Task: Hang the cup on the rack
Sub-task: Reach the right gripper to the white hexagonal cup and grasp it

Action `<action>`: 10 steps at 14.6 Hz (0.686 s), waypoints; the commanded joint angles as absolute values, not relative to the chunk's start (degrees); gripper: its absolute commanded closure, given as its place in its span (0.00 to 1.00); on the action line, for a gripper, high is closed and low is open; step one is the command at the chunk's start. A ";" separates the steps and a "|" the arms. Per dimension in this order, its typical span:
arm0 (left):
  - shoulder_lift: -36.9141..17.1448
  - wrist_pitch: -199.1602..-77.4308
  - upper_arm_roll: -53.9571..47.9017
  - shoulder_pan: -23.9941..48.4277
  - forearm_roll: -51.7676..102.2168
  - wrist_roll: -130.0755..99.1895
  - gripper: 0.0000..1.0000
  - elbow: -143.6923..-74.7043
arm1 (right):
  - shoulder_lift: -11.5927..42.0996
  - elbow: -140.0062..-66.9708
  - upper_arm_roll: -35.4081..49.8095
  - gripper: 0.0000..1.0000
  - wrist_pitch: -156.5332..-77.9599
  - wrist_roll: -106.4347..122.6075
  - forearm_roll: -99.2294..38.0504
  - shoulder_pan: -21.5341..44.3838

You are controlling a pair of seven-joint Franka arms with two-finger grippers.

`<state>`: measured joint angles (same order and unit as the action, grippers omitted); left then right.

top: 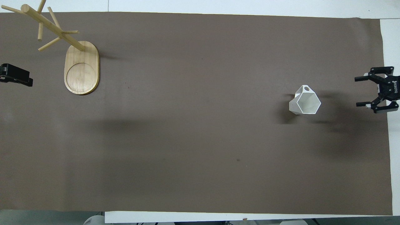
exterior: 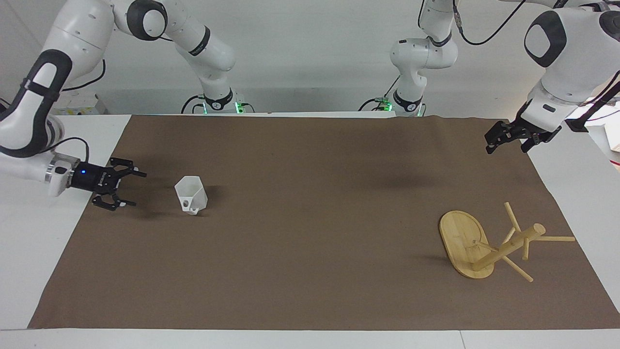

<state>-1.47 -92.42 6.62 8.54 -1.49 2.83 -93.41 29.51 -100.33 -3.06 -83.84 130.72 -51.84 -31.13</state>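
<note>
1. Nothing of the job is done yet, judging from the facing view. The cup (exterior: 191, 194) sits on the brown mat (exterior: 310, 271), toward the right arm's end of the table. The rack (exterior: 489, 245) stands well apart from it, toward the left arm's end, and no peg has a cup on it.
2. Same view: the right gripper (exterior: 130, 189) hangs low over the mat edge, just beside the cup but not touching it. Its fingers are spread wide and hold nothing. The left gripper (exterior: 507, 141) waits up high over the mat corner near the rack. Its fingers stand wide open too.
3. Still to do, I think: grab the cup, carry it across, and slip its handle over a peg.
4. Same view: the cup stands up with its mouth on top. Its little handle loop points away from the robots.
5. In the overhead view, the cup (top: 305, 100) shows its six-sided mouth, so its long line runs up and down. The handle hole sits on the side farther from the robots.
6. Same view: the right gripper (top: 360, 92) points its open fingers at the cup. The rack (top: 82, 67) has a long flat base, and that base runs from nearer the robots to farther away. Its post stands at the farther end. Only a bit of the left gripper (top: 15, 74) shows.
</note>
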 commanded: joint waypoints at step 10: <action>-0.53 -94.48 6.59 8.53 -2.81 1.67 0.00 -94.31 | 30.41 -111.62 -2.20 0.00 -89.03 147.13 -60.02 -26.12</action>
<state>-1.47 -93.51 6.65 8.54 -1.55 2.40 -93.41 31.35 -110.08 -2.36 -87.85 146.06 -57.96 -26.98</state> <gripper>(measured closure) 0.000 0.000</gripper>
